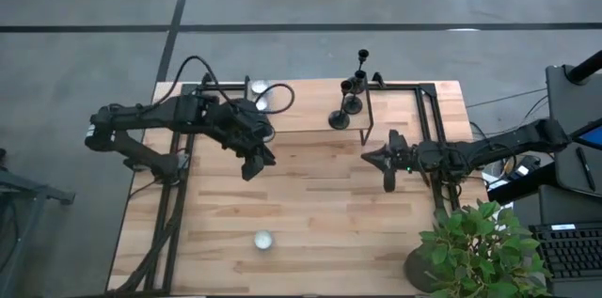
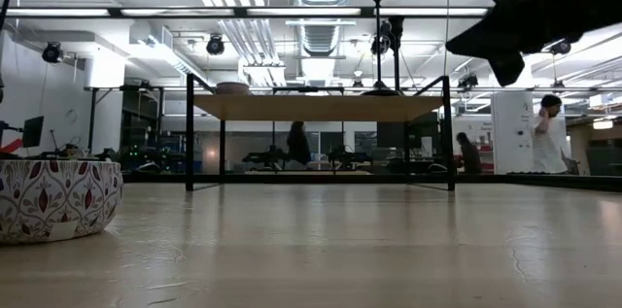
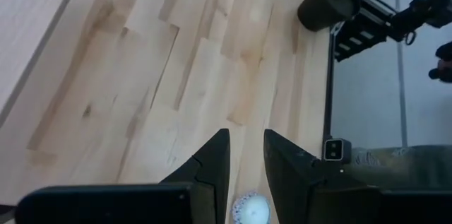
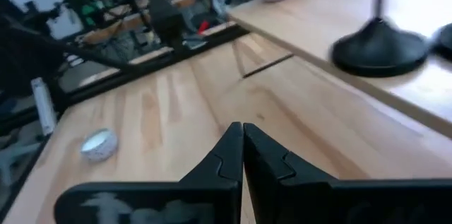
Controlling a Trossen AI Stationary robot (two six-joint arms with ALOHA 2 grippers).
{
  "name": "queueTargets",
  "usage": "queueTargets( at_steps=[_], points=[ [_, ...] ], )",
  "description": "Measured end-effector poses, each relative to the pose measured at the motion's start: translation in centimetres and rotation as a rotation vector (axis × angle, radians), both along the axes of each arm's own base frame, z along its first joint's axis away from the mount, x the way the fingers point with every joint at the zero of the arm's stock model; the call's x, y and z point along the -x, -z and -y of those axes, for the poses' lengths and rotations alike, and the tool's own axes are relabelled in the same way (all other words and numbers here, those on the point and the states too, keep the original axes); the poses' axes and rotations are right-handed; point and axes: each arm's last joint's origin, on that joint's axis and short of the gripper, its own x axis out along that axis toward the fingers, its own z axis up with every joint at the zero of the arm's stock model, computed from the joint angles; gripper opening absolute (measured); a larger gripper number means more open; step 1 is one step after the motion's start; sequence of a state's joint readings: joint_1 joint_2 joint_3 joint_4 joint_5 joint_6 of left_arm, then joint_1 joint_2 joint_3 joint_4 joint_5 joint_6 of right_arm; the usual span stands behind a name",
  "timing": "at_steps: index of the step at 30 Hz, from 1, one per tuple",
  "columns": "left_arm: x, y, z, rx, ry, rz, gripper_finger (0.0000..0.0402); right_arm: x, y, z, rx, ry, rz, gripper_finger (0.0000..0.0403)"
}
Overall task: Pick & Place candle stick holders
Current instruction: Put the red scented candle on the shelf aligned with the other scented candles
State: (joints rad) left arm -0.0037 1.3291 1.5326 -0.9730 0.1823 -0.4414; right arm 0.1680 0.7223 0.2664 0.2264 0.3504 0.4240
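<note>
Three black candle stick holders stand by their round bases on the right part of a raised wooden shelf: one at the shelf's front edge [image 1: 339, 119], one behind it [image 1: 353, 101] and a tall one farthest back [image 1: 362, 56]. In the low view they rise above the shelf [image 2: 377, 26]. Two round bases show in the right wrist view. My left gripper [image 1: 254, 162] is open and empty above the table's middle left [image 3: 247, 139]. My right gripper [image 1: 386, 162] is shut and empty [image 4: 242, 128], in front of the shelf and below the holders.
A small patterned white bowl [image 1: 262, 240] sits near the table's near edge [image 2: 53, 196]. Two bowls [image 1: 266, 94] stand on the shelf's left part. A potted plant [image 1: 475, 246] stands at the near right corner. The black shelf frame [image 1: 369, 115] is next to the holders.
</note>
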Motion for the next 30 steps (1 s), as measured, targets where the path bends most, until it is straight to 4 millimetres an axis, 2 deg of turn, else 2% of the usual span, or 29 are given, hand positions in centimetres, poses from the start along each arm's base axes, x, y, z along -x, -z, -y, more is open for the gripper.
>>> queueTargets(
  at_steps=[8,17,21,30],
  points=[
    [-0.9,1.5,0.8,-0.002,0.030,-0.064,0.0083,2.9,0.5,0.6,0.059,0.025,0.145,0.0009],
    [-1.0,6.5,2.2,0.029,0.036,-0.223,0.0083,5.2,2.6,0.7,0.104,-0.081,0.281,0.0009],
    [-0.7,8.7,3.3,0.027,0.067,-0.281,0.0083,5.7,2.3,0.7,0.135,-0.102,0.317,0.0009],
    [-0.2,12.7,6.7,-0.069,0.175,-0.286,0.0083,5.9,2.3,0.7,0.128,-0.100,0.321,0.0009]
  ],
)
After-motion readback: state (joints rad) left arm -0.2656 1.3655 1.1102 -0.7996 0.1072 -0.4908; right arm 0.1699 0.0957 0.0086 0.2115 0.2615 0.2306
